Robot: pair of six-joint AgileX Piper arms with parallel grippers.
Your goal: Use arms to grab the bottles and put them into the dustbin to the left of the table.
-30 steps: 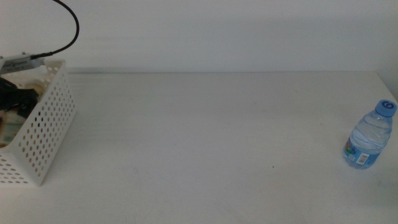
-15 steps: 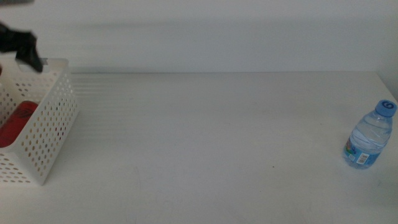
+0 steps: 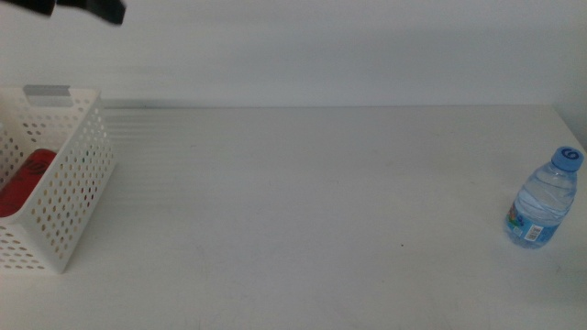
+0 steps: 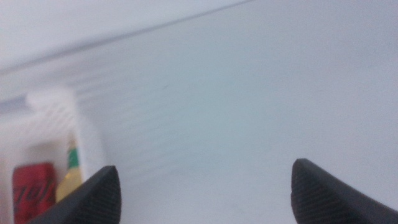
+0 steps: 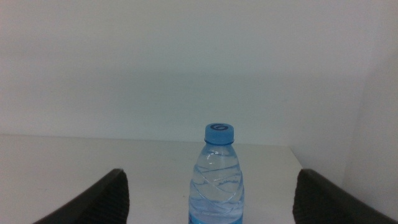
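Water bottle [image 3: 546, 200] upright at the table's [image 3: 312, 202] right edge; right gripper [image 5: 208, 205], jaws spread, faces it and should centre on the body before pinching. Left gripper [image 4: 205, 193], spread, hangs above the dustbin [image 3: 64, 197].

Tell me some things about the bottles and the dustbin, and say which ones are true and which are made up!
1. The water bottle stands upright on the table. True.
2. The red can is on the table beside the dustbin. False: it lies inside the dustbin.
3. The right gripper is holding the water bottle. False: its jaws are open, with the bottle ahead of them, ungrabbed.
4. The left gripper is open and empty. True.
5. The water bottle has a red cap. False: the cap is blue.
6. A yellow bottle sits in the dustbin next to the can. True.
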